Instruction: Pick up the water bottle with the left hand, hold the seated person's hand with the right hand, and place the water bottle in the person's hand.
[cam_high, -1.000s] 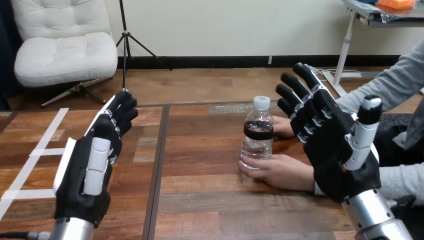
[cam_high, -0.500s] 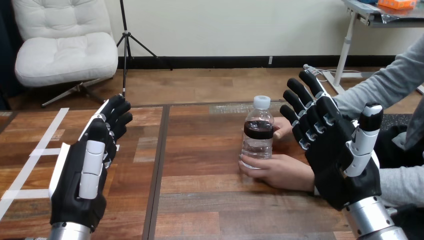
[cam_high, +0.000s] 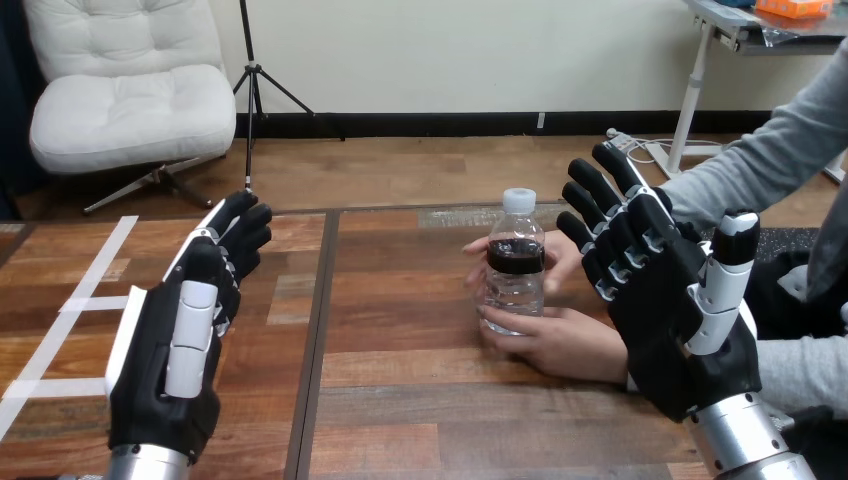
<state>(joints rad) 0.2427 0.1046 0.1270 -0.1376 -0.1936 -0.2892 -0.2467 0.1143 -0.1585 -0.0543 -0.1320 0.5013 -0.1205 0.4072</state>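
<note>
A clear water bottle (cam_high: 516, 262) with a white cap and a dark label stands upright on the wooden table (cam_high: 400, 400), right of centre. The person's two hands are on it: the nearer hand (cam_high: 555, 342) lies at its base, the farther hand (cam_high: 558, 258) reaches round behind it at label height. My right hand (cam_high: 668, 300) is raised and open, palm towards the bottle, just right of it and in front of the person's forearms, not touching anything. My left hand (cam_high: 185, 330) hovers open at the left, well away from the bottle.
Strips of white tape (cam_high: 70, 310) mark the table's left part. A dark seam (cam_high: 318, 330) runs front to back between the two table panels. The person's grey sleeves (cam_high: 770, 180) come in from the right edge.
The person's farther hand has moved round behind the bottle to its left side. My right hand has drifted slightly lower and my left hand has shifted a little; the bottle stays put.
</note>
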